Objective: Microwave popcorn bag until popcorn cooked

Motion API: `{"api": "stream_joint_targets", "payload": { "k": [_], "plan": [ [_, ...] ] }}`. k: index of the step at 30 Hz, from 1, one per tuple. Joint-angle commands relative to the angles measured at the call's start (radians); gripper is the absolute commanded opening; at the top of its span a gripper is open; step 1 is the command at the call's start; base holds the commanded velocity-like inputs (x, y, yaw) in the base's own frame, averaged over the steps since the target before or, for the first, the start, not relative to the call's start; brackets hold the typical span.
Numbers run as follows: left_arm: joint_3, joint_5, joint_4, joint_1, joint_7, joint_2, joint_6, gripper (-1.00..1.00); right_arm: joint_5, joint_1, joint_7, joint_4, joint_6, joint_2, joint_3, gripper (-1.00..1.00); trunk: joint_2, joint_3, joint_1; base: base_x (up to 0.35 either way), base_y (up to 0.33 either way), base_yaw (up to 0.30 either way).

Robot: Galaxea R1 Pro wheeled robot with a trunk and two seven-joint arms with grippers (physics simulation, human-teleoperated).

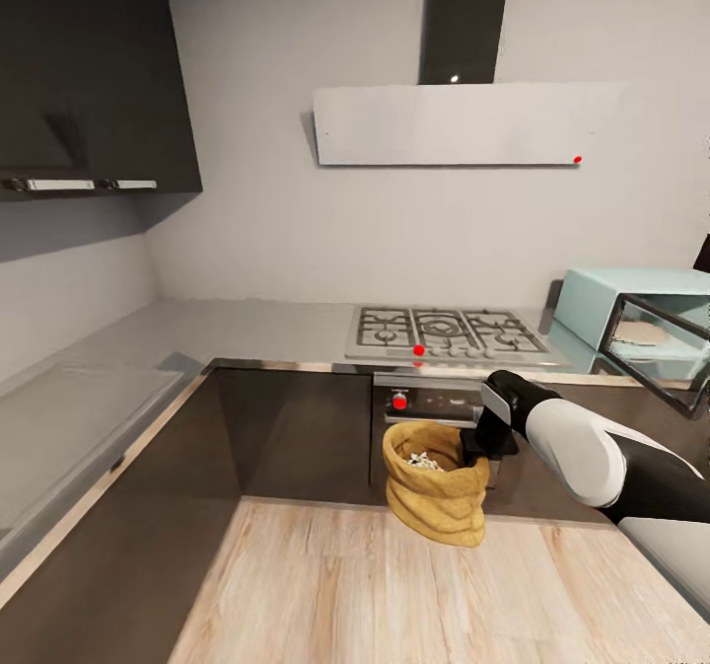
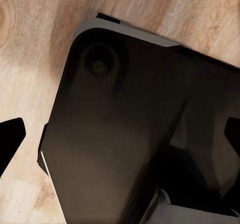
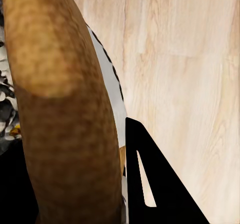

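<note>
The tan popcorn bag (image 1: 439,501) hangs in front of the dark oven, below the hob, with its mouth upward. Pale popcorn (image 1: 424,462) lies inside it. My right gripper (image 1: 480,444) is shut on the bag's rolled rim at its right side. In the right wrist view the thick rim (image 3: 55,59) runs beside one black finger (image 3: 150,184), with whitish popcorn (image 3: 7,99) at the edge. The mint-blue microwave (image 1: 602,304) stands on the countertop (image 1: 247,329) at the right, its glass door (image 1: 656,348) swung open. My left gripper (image 2: 120,139) is open, hanging over my dark base and the wood floor.
The gas hob (image 1: 444,333) sits in the counter above the oven (image 1: 434,403) with its red knob. A pale hood (image 1: 463,123) hangs above. Dark cabinets (image 1: 286,427) line the corner, and another counter (image 1: 69,417) runs along the left. Light wood floor (image 1: 394,595) lies below.
</note>
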Motion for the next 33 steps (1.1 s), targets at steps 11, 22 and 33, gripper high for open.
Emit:
{"api": "stream_joint_targets", "payload": {
  "k": [11, 22, 33],
  "plan": [
    [0.002, 0.003, -0.002, 0.0, 0.003, 0.0, -0.001, 1.0, 0.009, -0.001, 0.013, 0.003, -0.05, -0.028, -0.004, -1.0, -0.001, -0.001, 0.0, 0.0, 0.0, -0.006],
    [0.013, 0.013, -0.002, 0.0, 0.004, -0.003, -0.001, 1.0, 0.01, -0.001, 0.012, 0.004, -0.051, -0.026, -0.001, -1.0, -0.001, -0.001, 0.0, -0.181, 0.0, 0.0],
    [0.013, 0.013, -0.002, 0.0, 0.004, -0.003, -0.001, 1.0, 0.01, -0.001, 0.003, 0.005, -0.053, -0.028, -0.002, -1.0, -0.001, -0.001, 0.0, -0.346, 0.0, -0.166]
  ]
}}
